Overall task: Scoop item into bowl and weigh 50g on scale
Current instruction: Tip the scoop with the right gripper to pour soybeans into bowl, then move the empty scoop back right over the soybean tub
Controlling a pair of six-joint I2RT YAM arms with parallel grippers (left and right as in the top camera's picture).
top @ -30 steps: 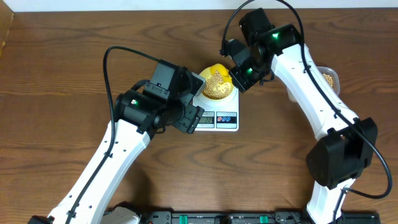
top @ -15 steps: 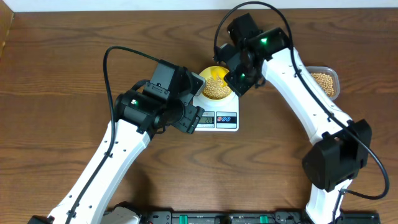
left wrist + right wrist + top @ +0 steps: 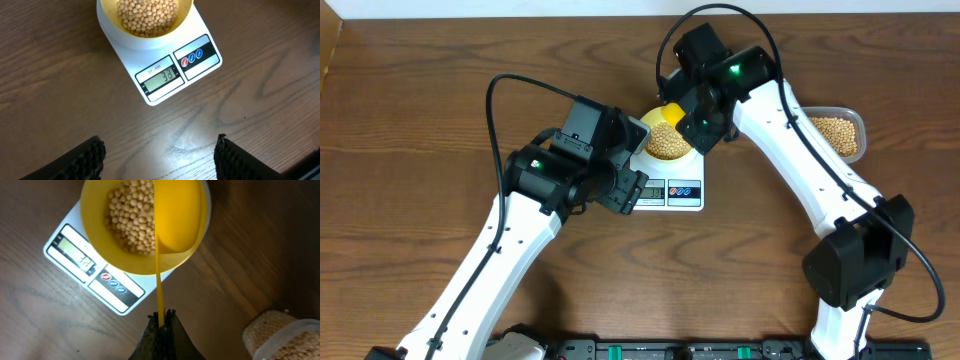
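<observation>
While the right tool (image 3: 161, 317) pinches the handle of the yellow scoop (image 3: 177, 215), the scoop's cup hangs ahead over the bowl (image 3: 92, 235). The beans (image 3: 130, 220) lie in the bowl, on the scale (image 3: 107, 285). The left tool (image 3: 160, 152) is spread wide, holding nothing.

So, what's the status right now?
Left tool open, hovering near scale. Right tool shut on scoop, tipped over bowl. Beans in bowl; scale reads 33, short of 50. Nothing in the way.

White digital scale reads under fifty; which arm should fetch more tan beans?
Right: its gripper is shut on the bright yellow long-handled scoop, and the clear plastic bean tub lies nearer it. Left gripper is open, empty.
</observation>
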